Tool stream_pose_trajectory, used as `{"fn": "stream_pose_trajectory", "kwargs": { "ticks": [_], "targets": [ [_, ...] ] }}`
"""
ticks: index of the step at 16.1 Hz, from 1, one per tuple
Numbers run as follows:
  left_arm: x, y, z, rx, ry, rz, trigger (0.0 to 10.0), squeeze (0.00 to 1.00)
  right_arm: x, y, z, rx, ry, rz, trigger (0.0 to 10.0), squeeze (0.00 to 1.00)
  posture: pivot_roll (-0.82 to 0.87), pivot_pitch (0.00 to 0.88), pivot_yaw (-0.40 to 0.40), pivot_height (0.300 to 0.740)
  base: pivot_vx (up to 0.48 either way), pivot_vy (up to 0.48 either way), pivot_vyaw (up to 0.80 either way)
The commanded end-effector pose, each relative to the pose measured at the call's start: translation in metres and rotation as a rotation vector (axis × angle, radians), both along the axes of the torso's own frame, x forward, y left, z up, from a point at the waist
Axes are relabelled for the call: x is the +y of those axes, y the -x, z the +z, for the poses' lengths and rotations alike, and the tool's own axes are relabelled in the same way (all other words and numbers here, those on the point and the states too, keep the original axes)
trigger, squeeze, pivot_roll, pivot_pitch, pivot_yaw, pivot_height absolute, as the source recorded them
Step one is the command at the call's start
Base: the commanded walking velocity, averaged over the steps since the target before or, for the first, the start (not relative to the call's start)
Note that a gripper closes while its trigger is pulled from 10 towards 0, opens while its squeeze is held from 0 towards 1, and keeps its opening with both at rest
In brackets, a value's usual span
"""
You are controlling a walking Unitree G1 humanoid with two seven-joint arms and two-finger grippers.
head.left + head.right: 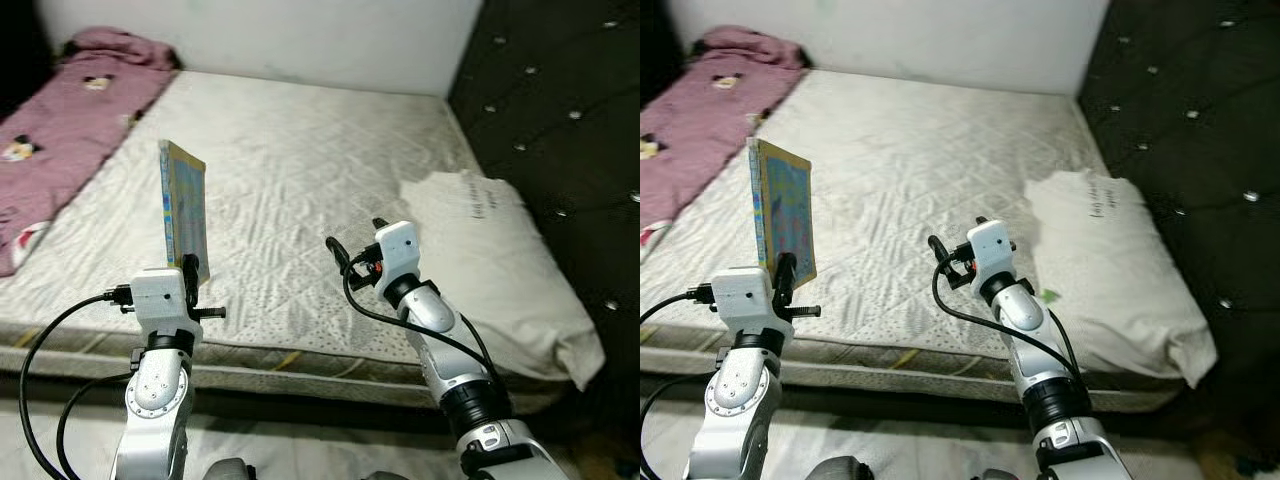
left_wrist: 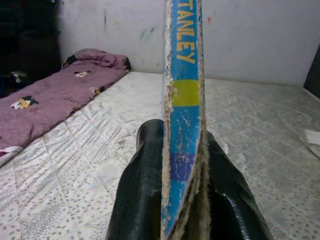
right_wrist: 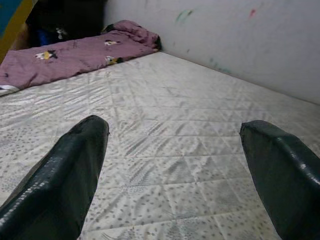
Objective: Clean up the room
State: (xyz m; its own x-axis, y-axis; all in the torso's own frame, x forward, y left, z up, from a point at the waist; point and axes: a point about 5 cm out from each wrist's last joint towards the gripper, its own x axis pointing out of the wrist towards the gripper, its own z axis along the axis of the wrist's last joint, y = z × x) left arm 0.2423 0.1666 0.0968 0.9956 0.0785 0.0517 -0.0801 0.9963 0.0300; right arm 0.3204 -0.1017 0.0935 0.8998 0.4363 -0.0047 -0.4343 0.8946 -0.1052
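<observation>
- The left gripper pinches one book by its lower edge, upright over the mattress's near edge, probably lifted clear to carry it away.
- The right gripper hangs over the mattress with fingers spread, holding nothing.
- One pillow lies by the headboard, one purple blanket at the far left.

The book runs off the top edge in the left wrist view, its spine lettering cut to "TANLEY". Small dark writing on the white pillow is too small to read. The purple blanket is cut off at the left edge.
</observation>
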Motion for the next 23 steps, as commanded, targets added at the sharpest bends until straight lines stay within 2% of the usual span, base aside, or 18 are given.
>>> {"fn": "stream_pose_trajectory", "kwargs": {
  "ticks": [1, 8, 10, 12, 18, 21, 22, 23],
  "targets": [
    [-0.0054, -0.0019, 0.0123, -0.066, 0.005, -0.036, 10.0, 0.0, -0.0054, -0.0032, 0.0054, -0.015, -0.002, -0.021, 10.0, 0.0, -0.02, 0.013, -0.04, 0.74, 0.368, 0.0, 0.0],
    [-0.0058, -0.0018, 0.0123, -0.07, 0.007, -0.043, 10.0, 0.0, -0.0067, -0.004, 0.0049, -0.002, -0.007, -0.03, 10.0, 0.0, -0.02, 0.014, -0.042, 0.74, 0.462, 0.0, 0.0],
    [-0.0043, -0.0025, 0.0105, -0.056, -0.006, -0.023, 10.0, 0.0, -0.008, -0.0046, 0.0055, -0.002, -0.019, -0.037, 10.0, 0.0, -0.02, 0.013, -0.041, 0.74, 0.356, 0.0, -0.72],
    [-0.0034, -0.0044, 0.0087, -0.041, -0.046, 0.02, 10.0, 0.0, -0.0083, -0.0043, 0.0052, -0.001, -0.018, -0.038, 10.0, 0.0, -0.02, 0.012, -0.039, 0.74, 0.0, 0.0, 0.0],
    [-0.0053, -0.0034, 0.0061, -0.023, -0.033, 0.022, 10.0, 0.0, -0.0125, -0.0039, 0.0038, 0.005, -0.013, -0.047, 10.0, 0.0, -0.02, 0.016, -0.041, 0.74, 0.0, 0.0, 0.0],
    [-0.005, -0.0033, 0.0057, -0.021, -0.007, 0.023, 10.0, 0.0, -0.0132, -0.0044, 0.0018, 0.026, -0.012, -0.054, 10.0, 0.0, -0.01, 0.016, -0.041, 0.74, 0.0, 0.0, -0.72],
    [-0.0045, -0.0027, 0.0062, -0.019, 0.025, 0.017, 10.0, 0.0, -0.0136, -0.0046, 0.002, 0.025, -0.015, -0.055, 10.0, 0.0, -0.01, 0.016, -0.04, 0.74, 0.0, 0.0, -0.8],
    [-0.0028, -0.0016, 0.0059, -0.001, 0.016, 0.036, 10.0, 0.0, -0.014, -0.0046, 0.0023, 0.023, -0.015, -0.057, 10.0, 0.0, -0.01, 0.016, -0.036, 0.74, 0.0, 0.0, -0.8]
  ]
}}
